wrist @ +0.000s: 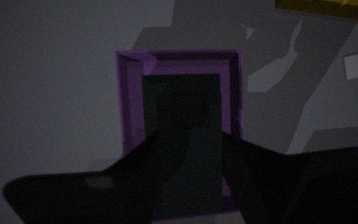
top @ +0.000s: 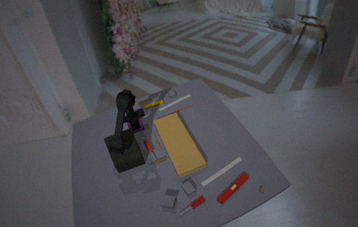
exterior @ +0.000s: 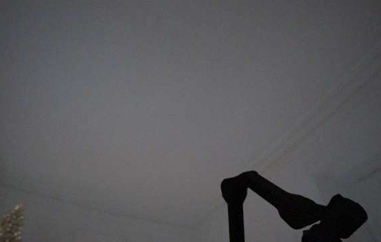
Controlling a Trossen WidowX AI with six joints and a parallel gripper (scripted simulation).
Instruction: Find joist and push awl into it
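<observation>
My gripper (top: 135, 119) (wrist: 184, 133) is shut on the dark stud finder (wrist: 184, 98), over the purple tray (top: 140, 130) (wrist: 124, 100). The stud finder lies within the tray's outline in the wrist view; whether it touches the tray floor I cannot tell. The yellow floor panel (top: 180, 145) lies to the right of the tray in the top view; no hole shows at this size, and the joist is hidden. A tool with a tan handle and thin tip, likely the awl (top: 160, 161), lies between the arm's base and the panel. The exterior view shows only the arm's upper part.
An orange-handled tool (top: 148, 145) and a thin orange stick (top: 156, 140) lie beside the panel. A yellow bar (top: 154, 104) (wrist: 330, 7) and white strip (top: 175, 102) lie beyond the tray. Grey blocks, red-handled pliers (top: 198, 203), a red level (top: 233, 188) and another white strip (top: 221, 171) lie in front.
</observation>
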